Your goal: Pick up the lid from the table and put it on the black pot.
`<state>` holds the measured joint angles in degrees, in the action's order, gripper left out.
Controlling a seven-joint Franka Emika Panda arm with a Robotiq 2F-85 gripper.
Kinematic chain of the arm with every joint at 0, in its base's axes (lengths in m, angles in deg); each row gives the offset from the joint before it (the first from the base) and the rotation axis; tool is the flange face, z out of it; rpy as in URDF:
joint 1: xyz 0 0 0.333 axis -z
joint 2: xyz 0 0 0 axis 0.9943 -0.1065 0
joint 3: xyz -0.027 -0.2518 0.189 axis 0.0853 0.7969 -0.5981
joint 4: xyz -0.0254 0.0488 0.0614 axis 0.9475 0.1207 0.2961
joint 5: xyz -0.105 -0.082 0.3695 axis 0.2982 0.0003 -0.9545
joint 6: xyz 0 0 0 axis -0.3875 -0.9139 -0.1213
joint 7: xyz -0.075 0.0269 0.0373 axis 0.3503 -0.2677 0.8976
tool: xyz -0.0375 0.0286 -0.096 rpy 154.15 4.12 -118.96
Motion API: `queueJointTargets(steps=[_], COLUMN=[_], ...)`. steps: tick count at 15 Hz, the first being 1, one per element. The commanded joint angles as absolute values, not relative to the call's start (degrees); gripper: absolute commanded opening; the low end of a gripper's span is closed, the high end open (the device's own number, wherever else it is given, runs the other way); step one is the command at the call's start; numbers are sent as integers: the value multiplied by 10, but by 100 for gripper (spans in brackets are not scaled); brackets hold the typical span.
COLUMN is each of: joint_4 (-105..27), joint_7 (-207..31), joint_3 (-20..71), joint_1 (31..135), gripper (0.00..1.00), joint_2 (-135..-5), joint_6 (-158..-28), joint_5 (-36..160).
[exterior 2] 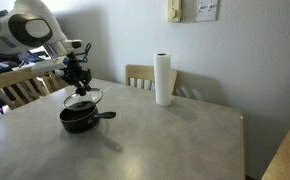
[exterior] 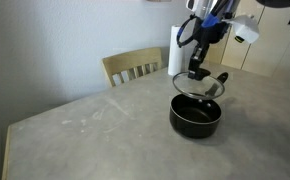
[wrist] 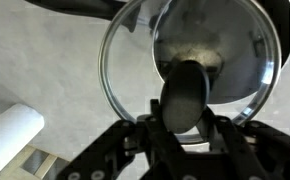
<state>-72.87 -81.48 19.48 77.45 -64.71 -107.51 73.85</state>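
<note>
Wood chairs, 2 in an exterior view, stand at the edges of the table (exterior 2: 185, 140): 1 (exterior 2: 143, 74) behind an upright white paper towel roll (exterior 2: 163, 80), 1 (exterior 2: 20, 88) beyond the arm (exterior 2: 25, 28). The roll is on the tabletop, well apart from the black pot (exterior 2: 77, 120), whose handle (exterior 2: 106, 115) points toward it.

The arm comes in from above and bends at the wrist, so the gripper (exterior 2: 80, 82) points straight down over the pot. In the wrist view the jaws are closed narrowly on the dark knob (wrist: 185, 92) of the lid (wrist: 135, 85), 1 finger on each side. The glass hangs under the gripper, slightly tilted in an exterior view (exterior: 198, 86), right over the pot's mouth (exterior: 195, 116). Its rim does not touch the pot.
</note>
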Motion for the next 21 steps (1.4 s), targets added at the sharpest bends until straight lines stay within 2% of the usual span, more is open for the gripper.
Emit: queueJointTargets(steps=[1,21], joint_4=[-724,-706], joint_7=[-840,-869], joint_3=[187,185], joint_1=[767,755], gripper=[12,12], joint_2=[-655,-721], joint_6=[-1050,-1086], joint_5=[734,720])
